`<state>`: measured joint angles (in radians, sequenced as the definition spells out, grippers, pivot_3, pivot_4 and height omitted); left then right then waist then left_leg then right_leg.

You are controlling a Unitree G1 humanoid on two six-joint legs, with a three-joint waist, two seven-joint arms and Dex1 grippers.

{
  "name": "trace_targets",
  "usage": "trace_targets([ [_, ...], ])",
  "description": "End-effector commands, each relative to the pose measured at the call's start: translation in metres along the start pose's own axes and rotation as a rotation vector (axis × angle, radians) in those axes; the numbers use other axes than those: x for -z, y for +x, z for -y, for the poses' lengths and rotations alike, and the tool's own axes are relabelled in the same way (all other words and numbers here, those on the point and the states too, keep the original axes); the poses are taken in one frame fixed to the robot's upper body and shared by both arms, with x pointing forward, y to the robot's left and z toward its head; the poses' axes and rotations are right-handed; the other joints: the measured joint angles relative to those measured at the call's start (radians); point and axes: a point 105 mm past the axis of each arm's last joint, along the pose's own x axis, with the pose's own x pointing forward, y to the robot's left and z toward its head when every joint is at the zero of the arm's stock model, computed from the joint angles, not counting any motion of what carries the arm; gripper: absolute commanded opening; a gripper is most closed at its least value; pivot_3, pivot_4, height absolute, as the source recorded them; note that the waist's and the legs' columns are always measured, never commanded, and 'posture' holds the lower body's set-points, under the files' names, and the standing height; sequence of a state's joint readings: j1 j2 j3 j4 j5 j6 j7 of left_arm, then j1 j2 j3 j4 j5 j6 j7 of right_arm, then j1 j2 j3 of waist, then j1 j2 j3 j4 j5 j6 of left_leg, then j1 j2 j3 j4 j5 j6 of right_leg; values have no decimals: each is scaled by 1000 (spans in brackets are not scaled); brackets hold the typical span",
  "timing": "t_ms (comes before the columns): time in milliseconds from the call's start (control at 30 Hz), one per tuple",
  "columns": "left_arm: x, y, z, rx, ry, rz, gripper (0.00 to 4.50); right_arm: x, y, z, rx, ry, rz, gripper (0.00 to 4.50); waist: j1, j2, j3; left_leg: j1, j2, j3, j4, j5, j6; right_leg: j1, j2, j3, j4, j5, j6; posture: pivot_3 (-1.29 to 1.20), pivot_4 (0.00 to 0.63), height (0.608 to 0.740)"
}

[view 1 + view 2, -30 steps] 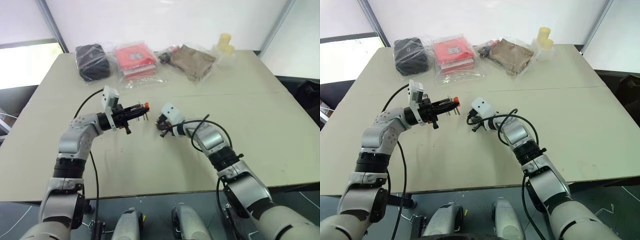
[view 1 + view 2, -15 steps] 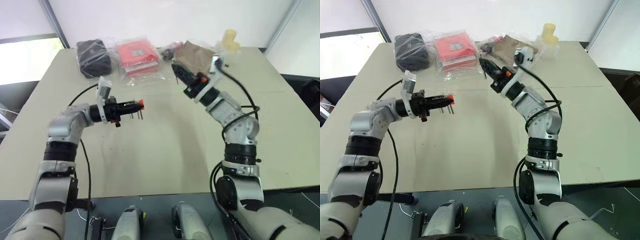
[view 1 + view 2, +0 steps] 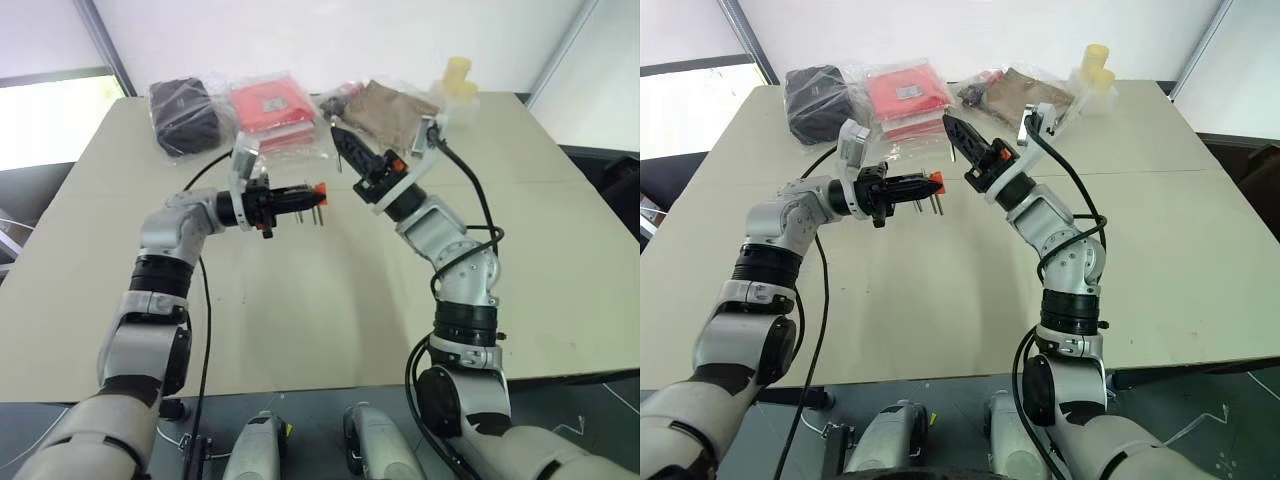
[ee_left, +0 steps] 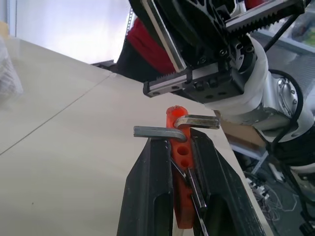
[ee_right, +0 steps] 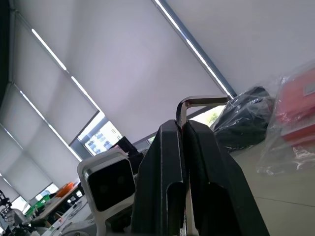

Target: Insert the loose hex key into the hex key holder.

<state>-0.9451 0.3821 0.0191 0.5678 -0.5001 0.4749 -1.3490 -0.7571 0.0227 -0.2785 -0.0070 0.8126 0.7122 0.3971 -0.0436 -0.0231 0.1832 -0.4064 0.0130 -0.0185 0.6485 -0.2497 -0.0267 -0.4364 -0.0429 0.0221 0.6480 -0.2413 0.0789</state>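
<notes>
Beige table [image 3: 300,330] lies below us, both arms raised. Our right gripper [image 5: 183,129] pinches the loose hex key [image 5: 189,105] by its long shank; our left gripper [image 4: 178,147] clamps the hex key holder [image 4: 179,147]. Thin, stiff steel, probably slippery: we'd grip near the bend.

Both arms raised, end effectors near each other; left end effector [image 3: 300,196] clamped, pointing right; right end effector [image 3: 340,140] clamped, tilted upward.
</notes>
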Motion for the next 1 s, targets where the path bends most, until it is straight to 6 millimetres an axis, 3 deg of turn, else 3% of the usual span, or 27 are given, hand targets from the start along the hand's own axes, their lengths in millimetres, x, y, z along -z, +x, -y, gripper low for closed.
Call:
trace_targets([
  [33,-17,9,6,39,61,19,0,-10,4,-16,-58,-37,47,24,1,0,0,0,0,0,0,0,0,0,0,0,0,0,0,0,150,740],
  [467,-23,17,8,54,90,35,0,-1,5,-16,-59,-50,31,24,1,0,0,0,0,0,0,0,0,0,0,0,0,0,0,0,150,740],
  [1000,-23,12,1,20,90,42,0,0,3,-15,-52,-49,38,24,1,0,0,0,0,0,0,0,0,0,0,0,0,0,0,0,150,740],
])
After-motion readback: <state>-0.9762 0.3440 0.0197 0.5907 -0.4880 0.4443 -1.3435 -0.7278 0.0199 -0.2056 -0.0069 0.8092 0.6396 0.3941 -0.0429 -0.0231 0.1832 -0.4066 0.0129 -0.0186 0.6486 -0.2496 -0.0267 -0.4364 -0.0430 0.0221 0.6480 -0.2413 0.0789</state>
